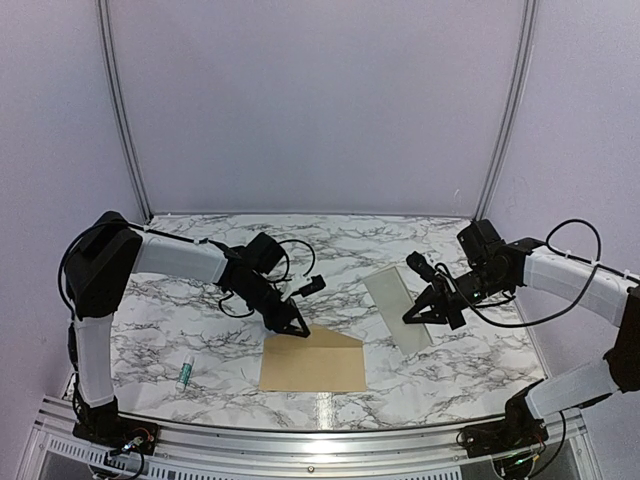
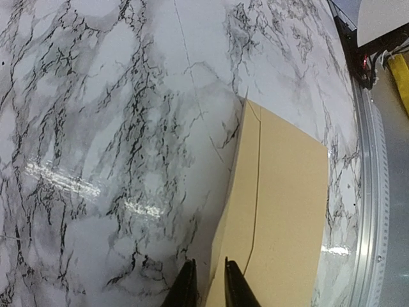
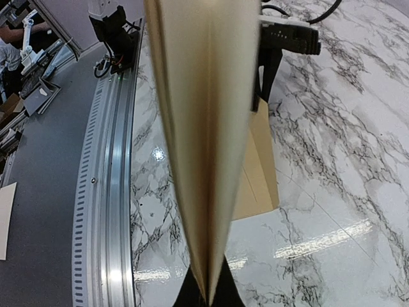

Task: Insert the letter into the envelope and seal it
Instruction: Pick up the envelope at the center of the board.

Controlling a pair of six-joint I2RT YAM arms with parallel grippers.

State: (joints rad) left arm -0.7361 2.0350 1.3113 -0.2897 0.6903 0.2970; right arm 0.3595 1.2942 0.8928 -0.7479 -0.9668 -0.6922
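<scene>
The tan envelope lies flat near the table's front middle, its triangular flap pointing away from the arms. My left gripper is at the flap's tip. In the left wrist view the narrow jaws straddle the flap's slightly raised edge, closing down on it, with the envelope stretching ahead. My right gripper holds the pale letter off the table to the right of the envelope. The right wrist view shows that letter edge-on and curled, rising from the shut jaws, with the envelope behind it.
A small white glue stick lies on the marble table left of the envelope. An aluminium rail runs along the near edge. White walls and metal posts close in the back and sides.
</scene>
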